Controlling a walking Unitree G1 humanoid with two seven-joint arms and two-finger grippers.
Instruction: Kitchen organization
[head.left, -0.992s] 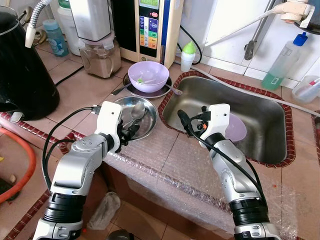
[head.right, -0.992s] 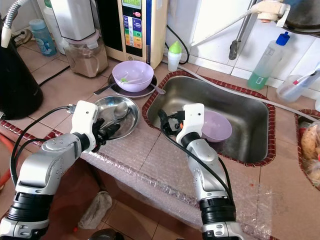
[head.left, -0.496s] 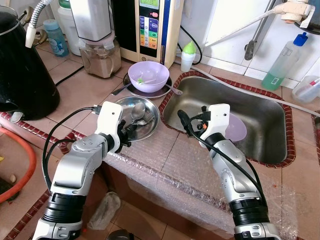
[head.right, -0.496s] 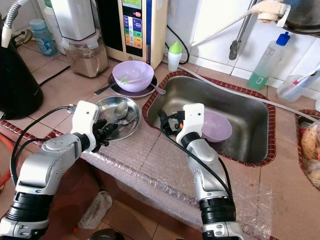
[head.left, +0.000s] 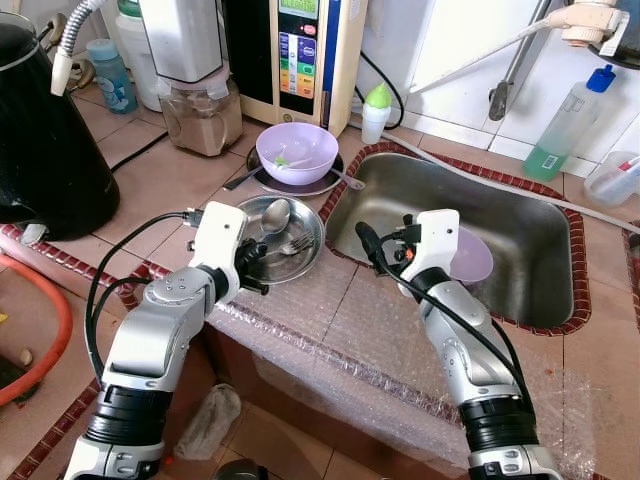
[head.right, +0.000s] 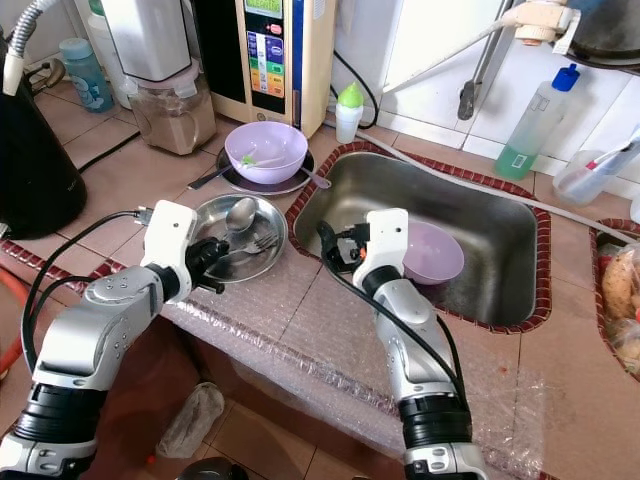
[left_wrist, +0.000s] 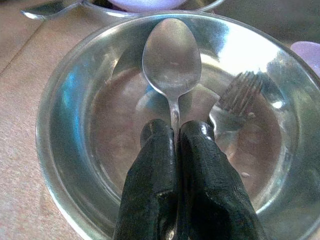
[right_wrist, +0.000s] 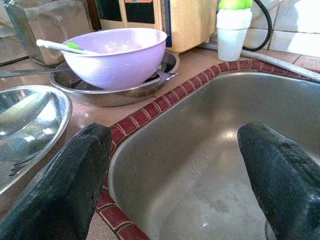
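A steel bowl (head.left: 312, 236) sits on the tiled counter just left of the sink (head.left: 530, 300), holding a spoon (left_wrist: 171, 60) and a fork (left_wrist: 240, 92). My left gripper (left_wrist: 175, 131) reaches over the bowl's near rim, shut on the spoon's handle, which runs in between the two fingers. My right gripper (head.left: 378, 248) hovers open over the sink's left edge, nothing between its fingers (right_wrist: 75, 170). A purple bowl (head.left: 472, 255) lies in the sink behind the right wrist.
A second purple bowl (head.left: 297, 152) with a utensil stands on a steel plate behind the steel bowl. A black kettle (head.left: 45, 140) is at far left, with appliances and bottles along the back wall. Bubble wrap (head.left: 330, 335) covers the counter's front edge.
The steel bowl has shifted right, closer to the sink's edge, while my left gripper stayed about where it was. The fork in it has come into view. The right arm has stayed put.
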